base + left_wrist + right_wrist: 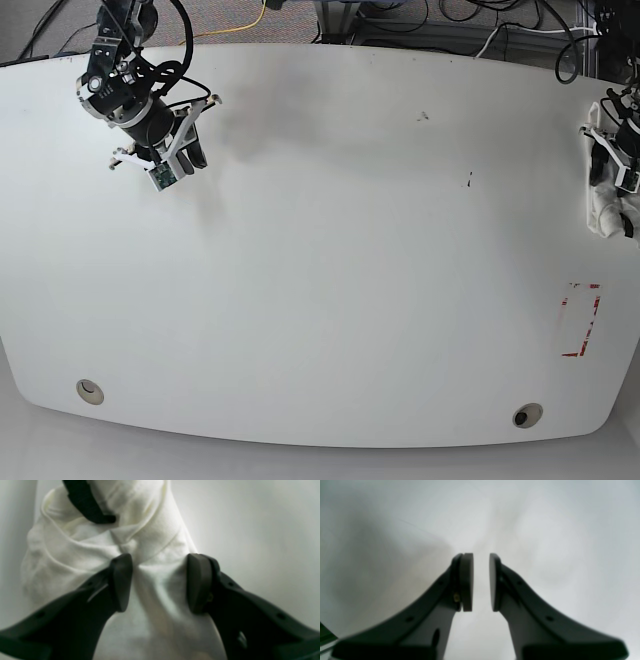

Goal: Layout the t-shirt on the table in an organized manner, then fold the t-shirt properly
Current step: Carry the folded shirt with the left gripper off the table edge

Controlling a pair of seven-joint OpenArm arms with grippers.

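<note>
The white t-shirt (82,550) is a bunched wad with folds running in toward my left gripper (160,582), whose two fingers press on the cloth from either side. In the base view the t-shirt (603,207) is a small heap at the table's (350,250) far right edge, under the left gripper (611,190). Part of a black print shows. My right gripper (481,582) hangs over bare tabletop with a narrow gap between its pads and nothing in it. In the base view the right gripper (195,155) is at the back left, far from the shirt.
A red-outlined rectangle mark (582,320) lies near the right front. Two round holes (89,390) (527,414) sit by the front edge. The black print (87,502) lies across the top of the wad. Cables run behind the table's back edge.
</note>
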